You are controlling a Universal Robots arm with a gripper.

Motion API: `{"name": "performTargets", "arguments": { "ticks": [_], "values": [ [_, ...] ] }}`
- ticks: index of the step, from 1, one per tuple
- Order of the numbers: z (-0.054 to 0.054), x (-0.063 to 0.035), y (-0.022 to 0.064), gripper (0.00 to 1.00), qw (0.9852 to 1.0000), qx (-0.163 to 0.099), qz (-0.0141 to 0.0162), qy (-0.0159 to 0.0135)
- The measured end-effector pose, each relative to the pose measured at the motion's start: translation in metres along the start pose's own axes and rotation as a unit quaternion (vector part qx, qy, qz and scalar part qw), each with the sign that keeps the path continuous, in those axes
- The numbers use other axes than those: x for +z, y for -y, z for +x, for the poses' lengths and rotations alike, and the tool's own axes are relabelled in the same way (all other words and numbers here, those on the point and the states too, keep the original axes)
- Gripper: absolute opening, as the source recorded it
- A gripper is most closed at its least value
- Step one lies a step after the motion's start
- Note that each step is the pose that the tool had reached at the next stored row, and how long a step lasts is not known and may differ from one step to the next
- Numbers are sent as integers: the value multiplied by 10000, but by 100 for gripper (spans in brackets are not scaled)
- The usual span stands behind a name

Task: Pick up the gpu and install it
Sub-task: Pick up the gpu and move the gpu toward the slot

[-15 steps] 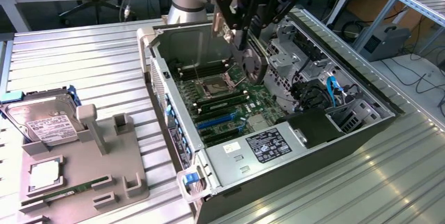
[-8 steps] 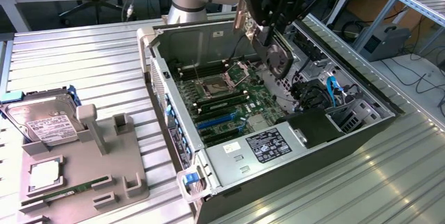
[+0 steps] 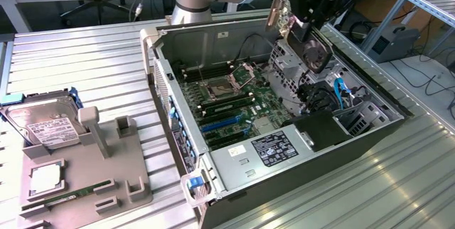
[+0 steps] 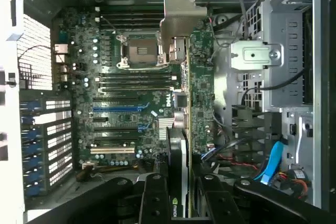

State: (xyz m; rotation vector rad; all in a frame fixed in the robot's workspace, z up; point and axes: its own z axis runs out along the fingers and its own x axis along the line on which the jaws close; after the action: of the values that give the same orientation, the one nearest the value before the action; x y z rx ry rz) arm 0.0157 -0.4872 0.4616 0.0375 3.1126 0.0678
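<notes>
- Above the open case point(image 3: 320, 181), toward the exterior view's upper right: gripping the gpu point(image 4: 178, 150) in the tool point(image 4: 181, 198), fingers point(image 4: 152, 198) closed against its two flat faces, with the silver bracket point(image 4: 181, 9) at the end away from the grip.
- Held in the air over the motherboard point(image 4: 131, 77), not seated in any slot.
- Reads as the carry-and-align part of the install.
- Line the card's lower edge along one of the long expansion slots point(image 4: 116, 107), with the bracket end toward the rear slot covers point(image 4: 47, 145). Cannot tell from these views how close that alignment is now.
- Come down straight, with the card square to the board. Risk of jamming the edge connector on the slot lip with any tilt.
- Mind the neighbours: the CPU socket point(image 4: 137, 51), the drive cage point(image 4: 283, 51) and the blue cable point(image 4: 273, 163) beside it, all near enough to snag the card or the fingers on a sideways move.
- Expect a thin, stiff board gripped at one end, likely to lever between the fingers if the bracket end lands first. Press gently and evenly.
- Leave alone the hard drive point(image 3: 46, 125) and the grey fixture point(image 3: 85, 186) on the bench point(image 3: 85, 64), at the exterior view's left and well apart from the case.
</notes>
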Motion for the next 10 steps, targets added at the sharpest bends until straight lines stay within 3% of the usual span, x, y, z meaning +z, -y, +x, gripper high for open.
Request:
{"name": "performTargets", "arguments": {
  "ticks": [7,10],
  "values": [
    [-456,14,-14,27,10000,0,0,0],
    [-480,17,-75,27,10000,0,0,0]
  ]
}}
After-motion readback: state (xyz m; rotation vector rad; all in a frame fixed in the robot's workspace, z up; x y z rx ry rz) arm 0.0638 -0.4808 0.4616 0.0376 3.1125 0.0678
